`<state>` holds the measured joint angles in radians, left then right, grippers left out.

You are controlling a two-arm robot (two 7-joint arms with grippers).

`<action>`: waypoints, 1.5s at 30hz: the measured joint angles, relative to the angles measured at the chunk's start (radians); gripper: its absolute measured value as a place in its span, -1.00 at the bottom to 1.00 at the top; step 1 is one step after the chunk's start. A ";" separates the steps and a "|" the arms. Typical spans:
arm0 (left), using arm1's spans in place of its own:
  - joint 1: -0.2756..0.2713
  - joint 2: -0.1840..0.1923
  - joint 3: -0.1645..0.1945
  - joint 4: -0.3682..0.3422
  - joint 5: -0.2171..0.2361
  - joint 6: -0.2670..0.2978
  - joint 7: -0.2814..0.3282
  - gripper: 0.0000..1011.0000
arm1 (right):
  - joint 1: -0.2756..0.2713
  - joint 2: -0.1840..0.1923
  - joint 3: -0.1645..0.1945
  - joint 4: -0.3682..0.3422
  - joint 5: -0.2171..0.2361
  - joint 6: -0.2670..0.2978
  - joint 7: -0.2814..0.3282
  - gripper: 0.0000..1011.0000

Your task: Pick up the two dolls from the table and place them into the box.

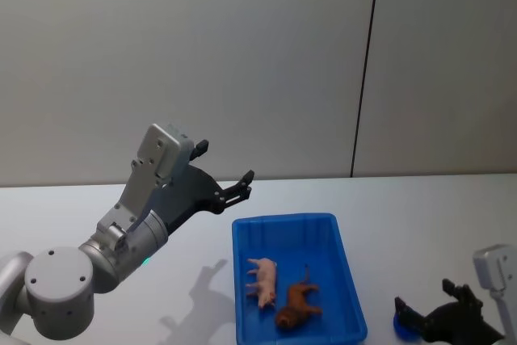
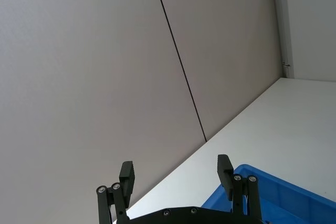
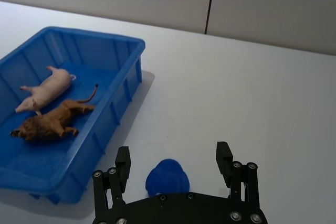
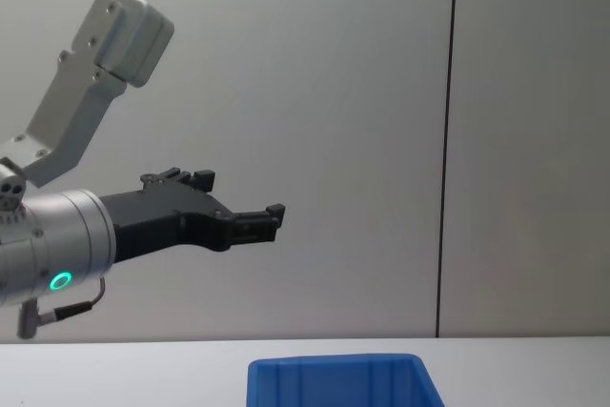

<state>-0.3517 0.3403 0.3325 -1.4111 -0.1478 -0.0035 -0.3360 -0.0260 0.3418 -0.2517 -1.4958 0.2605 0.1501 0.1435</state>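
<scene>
Lying inside the bright blue plastic box [image 1: 299, 280] on the white counter [image 1: 420, 224]: pink pig doll [image 1: 262, 279], brown lion doll [image 1: 296, 306]. Left tool [image 1: 224, 172] raised, wide; right tool [image 3: 175, 162] low, wide, over a small blue disc [image 3: 168, 178].

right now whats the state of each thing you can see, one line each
left gripper: open, empty, raised above the table left of the box
right gripper: open, empty, low over the table right of the box
box: open-topped, upright, holding both dolls
pink pig doll: lying on its side in the box
brown lion doll: lying on its side in the box, beside the pig
blue round object: on the table, by the right gripper
</scene>
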 joint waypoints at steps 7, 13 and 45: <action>0.000 0.000 0.000 0.000 0.000 0.000 0.001 0.98 | 0.000 -0.009 -0.011 0.035 -0.014 0.004 0.013 0.98; 0.000 0.000 0.000 0.000 0.000 0.000 0.001 0.98 | 0.005 -0.018 -0.018 0.065 -0.027 0.004 0.019 0.98; 0.000 0.000 0.000 0.000 0.000 0.000 0.001 0.98 | 0.049 -0.044 -0.020 0.186 -0.049 -0.025 0.050 0.01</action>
<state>-0.3514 0.3403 0.3326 -1.4113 -0.1479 -0.0034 -0.3353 0.0234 0.2979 -0.2721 -1.3101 0.2116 0.1253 0.1932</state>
